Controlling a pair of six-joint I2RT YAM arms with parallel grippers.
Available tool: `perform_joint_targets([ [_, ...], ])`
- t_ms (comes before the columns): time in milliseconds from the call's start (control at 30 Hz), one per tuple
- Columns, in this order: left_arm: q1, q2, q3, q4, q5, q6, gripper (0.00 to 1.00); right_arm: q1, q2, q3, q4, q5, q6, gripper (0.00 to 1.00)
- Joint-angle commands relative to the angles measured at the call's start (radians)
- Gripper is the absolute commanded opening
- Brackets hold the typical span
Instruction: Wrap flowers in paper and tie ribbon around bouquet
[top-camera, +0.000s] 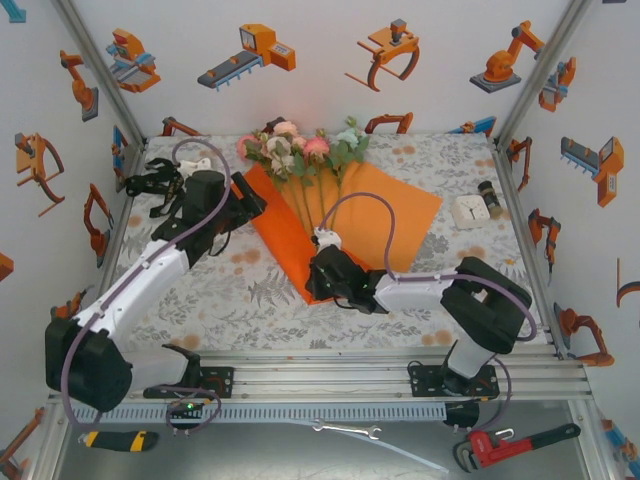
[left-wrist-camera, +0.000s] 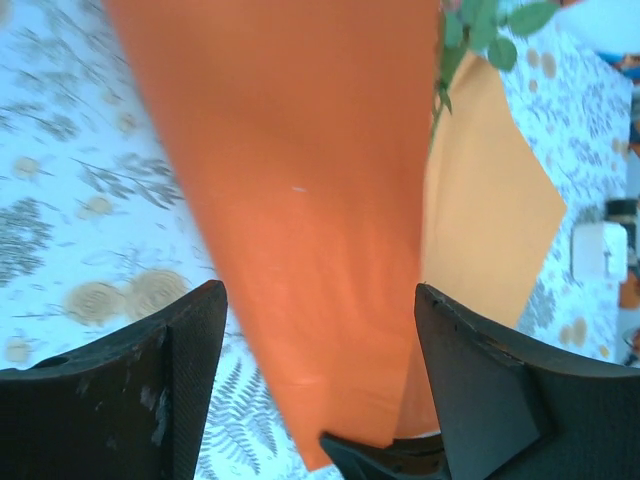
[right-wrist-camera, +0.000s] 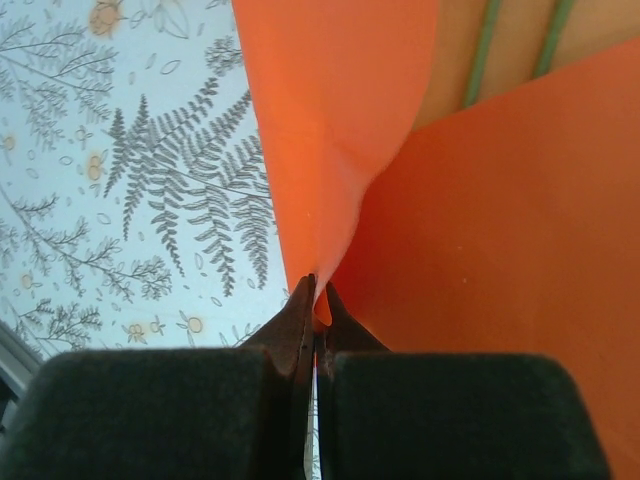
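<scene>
- Rolling the paper (top-camera: 395, 210), spread mid-table on the tablecloth (top-camera: 230, 290), should carry its left flap snugly over the stems
- flowers (top-camera: 305, 150) lie along the sheet, blooms at the far end; avoid dragging them
- right gripper (right-wrist-camera: 318, 295) is clenched on the paper's near edge: pull gently, thin sheet likely tears
- left gripper (left-wrist-camera: 320, 300) stands released astride the flap

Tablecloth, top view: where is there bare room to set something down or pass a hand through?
Free: the near-left cloth between the left arm and the paper; the far-right strip between the flowers and the white box. Crowded: the middle, where the left gripper and the right gripper work at the paper.
</scene>
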Motion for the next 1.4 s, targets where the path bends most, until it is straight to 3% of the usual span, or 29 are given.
perform_joint_targets([
  [0, 0.005, -0.014, -0.075, -0.034, -0.144, 0.073, 0.71, -0.010, -0.052, -0.041, 0.031, 0.081, 0.068, 0.00],
  [167, 0.019, 0.042, -0.107, 0.000, -0.119, 0.051, 0.71, -0.022, -0.071, -0.068, 0.015, 0.118, 0.126, 0.01],
  [300, 0.019, 0.154, -0.078, 0.060, -0.023, 0.049, 0.70, -0.028, -0.061, -0.053, -0.036, 0.107, 0.144, 0.21],
  [400, 0.019, 0.282, -0.025, 0.102, 0.030, 0.032, 0.62, -0.027, -0.076, -0.038, -0.095, 0.126, 0.161, 0.30],
  [567, 0.019, 0.496, 0.112, 0.150, 0.101, 0.018, 0.39, -0.026, -0.123, -0.065, -0.119, 0.184, 0.179, 0.36],
  [767, 0.022, 0.640, 0.218, 0.172, 0.109, 0.011, 0.28, -0.027, -0.228, -0.083, -0.150, 0.140, 0.147, 0.43],
  [967, 0.043, 0.721, 0.267, 0.161, 0.119, 0.007, 0.28, 0.007, -0.338, -0.046, -0.125, 0.016, 0.018, 0.43],
  [1067, 0.064, 0.733, 0.270, 0.167, 0.122, -0.002, 0.28, 0.016, -0.257, 0.010, -0.073, -0.063, -0.008, 0.43],
  [1200, 0.101, 0.741, 0.268, 0.188, 0.137, -0.005, 0.28, 0.003, -0.070, 0.091, -0.044, -0.047, 0.007, 0.42],
  [1367, 0.161, 0.772, 0.295, 0.200, 0.169, 0.013, 0.29, -0.053, 0.050, 0.079, -0.021, -0.083, 0.049, 0.30],
])
